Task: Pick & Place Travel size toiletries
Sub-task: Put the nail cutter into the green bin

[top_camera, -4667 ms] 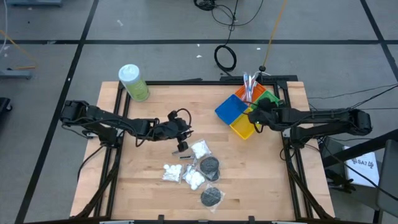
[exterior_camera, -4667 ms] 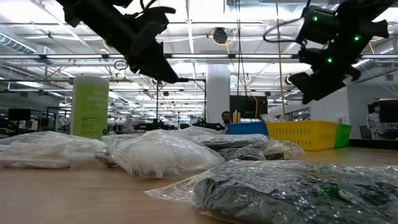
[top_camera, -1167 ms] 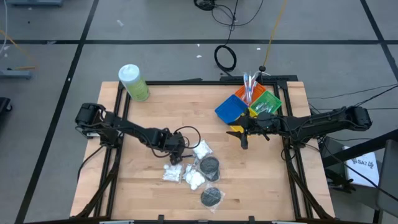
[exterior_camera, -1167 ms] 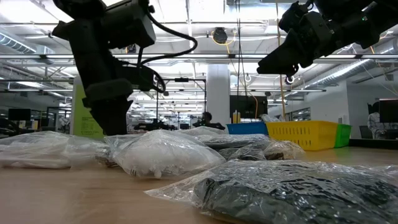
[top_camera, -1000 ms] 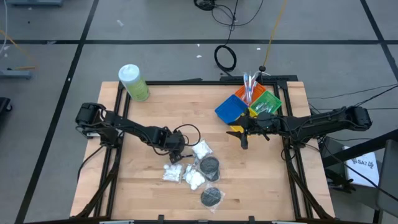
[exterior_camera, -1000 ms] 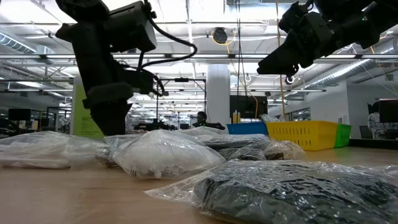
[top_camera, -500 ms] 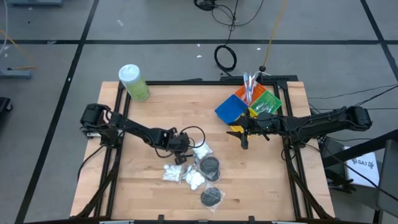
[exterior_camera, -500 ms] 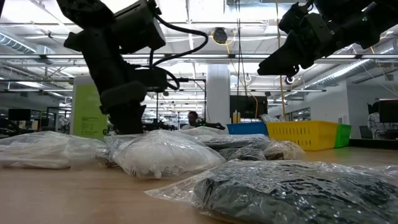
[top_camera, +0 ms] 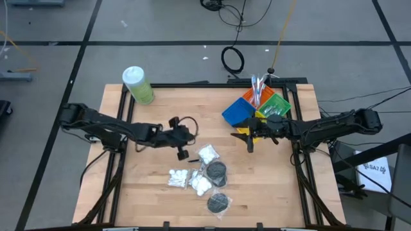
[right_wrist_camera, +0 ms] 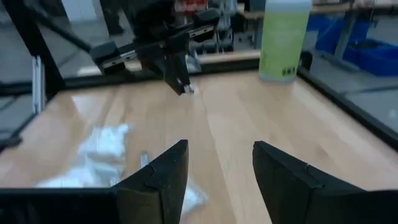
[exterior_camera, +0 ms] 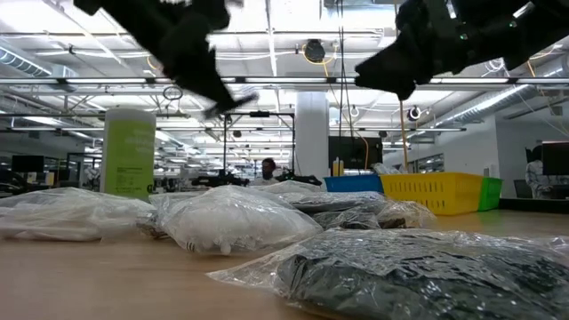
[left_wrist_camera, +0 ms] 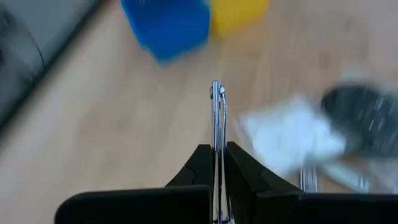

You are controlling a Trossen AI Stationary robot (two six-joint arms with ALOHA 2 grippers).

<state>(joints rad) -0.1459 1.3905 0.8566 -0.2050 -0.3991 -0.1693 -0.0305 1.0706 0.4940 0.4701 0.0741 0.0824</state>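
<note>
The left gripper (top_camera: 182,153) hung over the middle of the worktop (top_camera: 148,192), its jaws closed on a thin silvery item (left_wrist_camera: 216,134), which showed in the left wrist view as a slim, shiny, flat-edged strip standing straight out between the dark fingers (left_wrist_camera: 200,163). It was probably a metal nail clipper or tweezers seen edge-on; which one could not be told. Its long axis ran in line with the gripper, pointing toward the coloured bins.

Those bins, blue (top_camera: 239,112), yellow (top_camera: 252,133), orange and green, sat at about two o'clock from the held item, well apart from it across bare wood. Several toothbrushes (top_camera: 258,85) already stood in the far compartments. Judging by this, the next move would call for a carry toward two o'clock, the left arm holding the item while the right one was nearer the bins.

The right gripper (top_camera: 250,142) hovered just beside the yellow bin, its jaws spread and empty.

The remaining toiletries lay in a loose cluster at about five o'clock from the left gripper: crinkly clear bags of white cotton balls (top_camera: 207,154) and bagged black round discs (top_camera: 216,171), soft and slippery-looking. A tall green bottle (top_camera: 138,85) stood at the worktop's eleven o'clock corner.
</note>
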